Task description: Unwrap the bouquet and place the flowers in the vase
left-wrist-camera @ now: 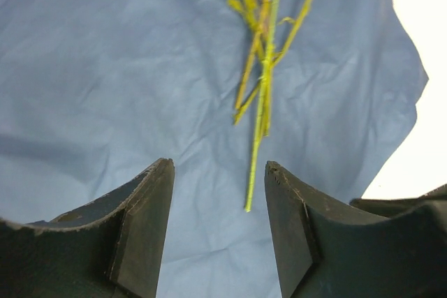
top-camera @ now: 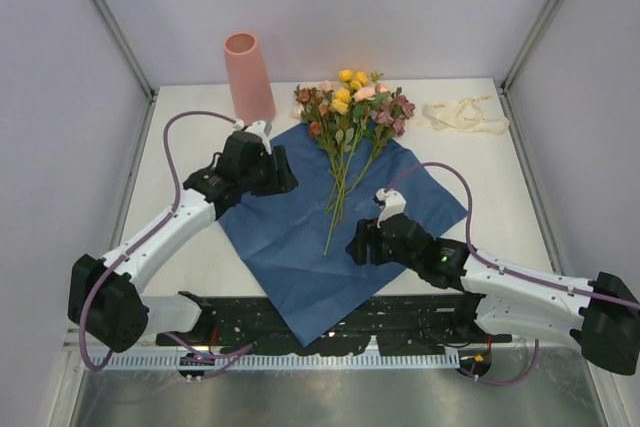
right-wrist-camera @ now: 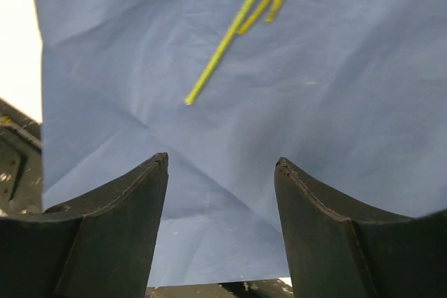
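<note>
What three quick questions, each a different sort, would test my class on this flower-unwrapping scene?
1. True or false: the long green-stemmed artificial flowers already stand in the tall salmon-pink cylinder vase.
2. The cream ribbon lies: A) on the flat blue paper sheet; B) on the white table, right of the flowers; C) inside the vase.
3. Fill in: the left gripper and the right gripper are both ____ and hold nothing.
Key: 1 false; 2 B; 3 open.
</note>
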